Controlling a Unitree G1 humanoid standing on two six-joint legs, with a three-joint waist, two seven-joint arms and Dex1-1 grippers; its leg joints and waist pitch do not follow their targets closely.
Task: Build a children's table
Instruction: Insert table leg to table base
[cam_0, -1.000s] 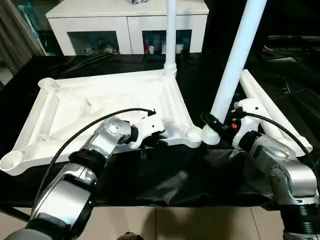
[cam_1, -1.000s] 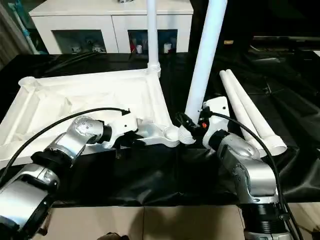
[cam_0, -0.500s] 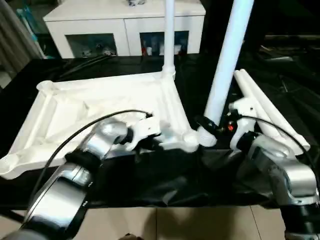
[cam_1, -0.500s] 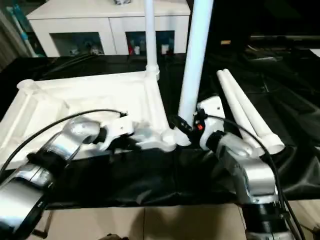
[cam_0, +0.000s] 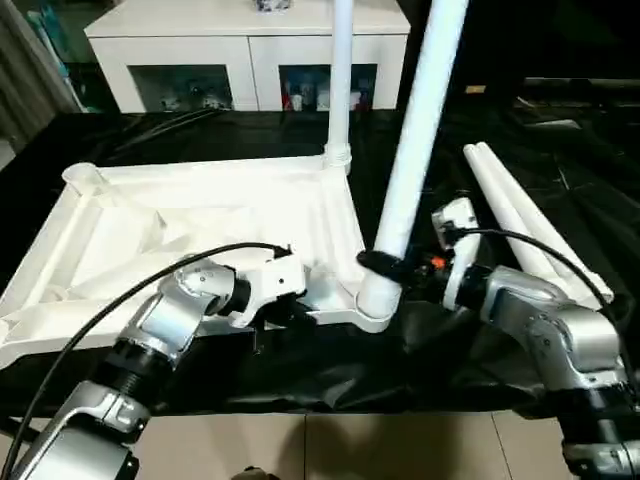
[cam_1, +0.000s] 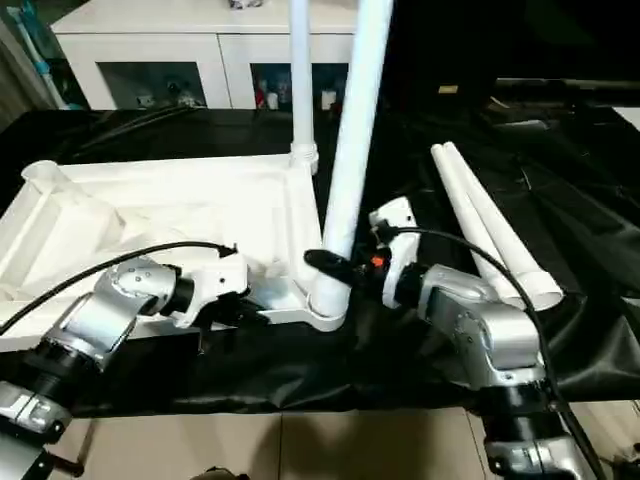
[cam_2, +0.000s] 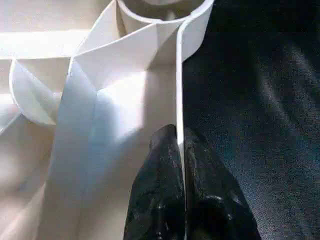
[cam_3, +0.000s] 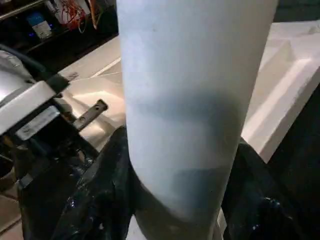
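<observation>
The children's table top (cam_0: 190, 215) lies upside down on black cloth, ribs up. One white leg (cam_0: 340, 90) stands upright in its far right corner socket. My right gripper (cam_0: 382, 264) is shut on a second leg (cam_0: 415, 140), which leans slightly; its lower end (cam_0: 375, 297) sits at the near right corner socket. In the right wrist view this leg (cam_3: 185, 100) lies between my black fingers (cam_3: 97, 190). My left gripper (cam_2: 177, 137) is shut on the top's thin near rim (cam_2: 179, 85), just left of that socket (cam_2: 160, 10). Two more legs (cam_0: 520, 225) lie side by side on the right.
A white cabinet (cam_0: 250, 45) with glass-fronted compartments stands behind the table. Black cloth (cam_0: 330, 370) covers the work table to its front edge, with tiled floor (cam_0: 330, 445) below. Cables (cam_0: 170, 120) lie at the back left.
My right gripper has carried the leg to the left, from beside the near right corner socket onto it. The left gripper keeps its hold on the rim. The camera has shifted.
</observation>
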